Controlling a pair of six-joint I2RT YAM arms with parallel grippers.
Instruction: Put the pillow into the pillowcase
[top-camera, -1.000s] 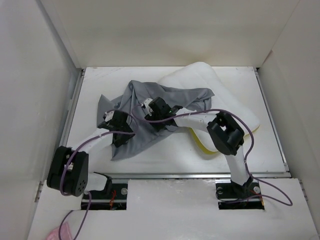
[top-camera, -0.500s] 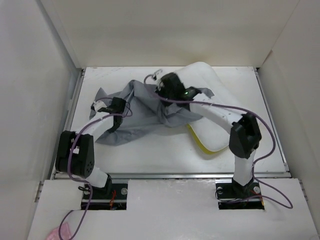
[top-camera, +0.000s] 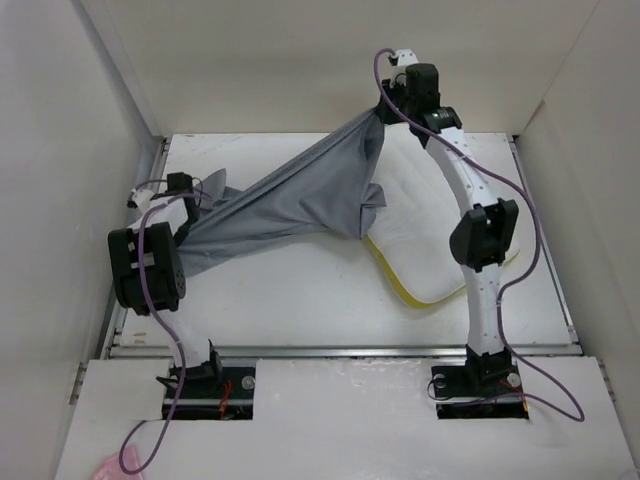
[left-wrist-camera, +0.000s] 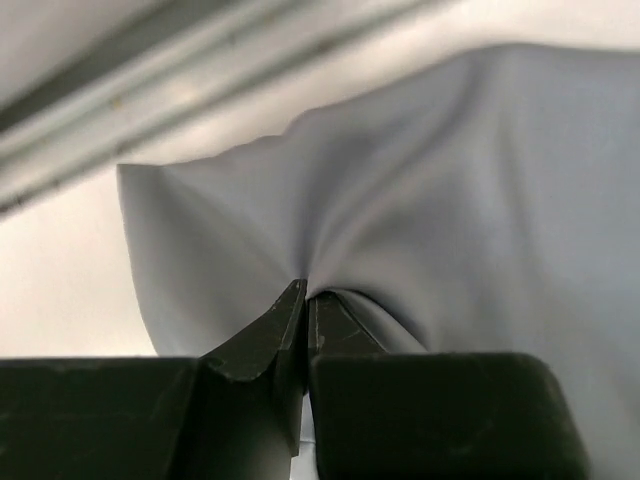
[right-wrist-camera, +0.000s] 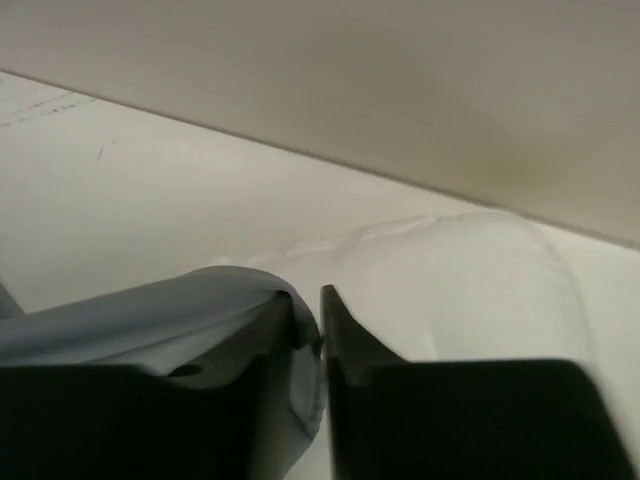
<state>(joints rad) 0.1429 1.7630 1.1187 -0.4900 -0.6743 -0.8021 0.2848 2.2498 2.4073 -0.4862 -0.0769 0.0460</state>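
The grey pillowcase (top-camera: 290, 195) hangs stretched in the air between my two grippers, from the far left of the table up to the back right. My left gripper (top-camera: 190, 192) is shut on its left end; the pinched cloth (left-wrist-camera: 420, 200) fans out from the jaws (left-wrist-camera: 306, 300). My right gripper (top-camera: 385, 105) is raised high at the back and is shut on the other end, a grey fold (right-wrist-camera: 200, 300) wrapped over one finger. The white pillow (top-camera: 440, 215) with its yellow edge lies flat on the right, partly under the cloth; it also shows in the right wrist view (right-wrist-camera: 470, 270).
White walls enclose the table on the left (top-camera: 90, 150), back (top-camera: 330, 60) and right (top-camera: 590, 150). A metal rail (top-camera: 145, 200) runs along the table's left edge beside my left gripper. The table's front strip (top-camera: 330, 300) is bare white.
My right gripper has lifted far up and back with the pillowcase's end. My left gripper has moved out to the left edge. The crumpled cloth is now pulled taut, uncovering more of the pillow.
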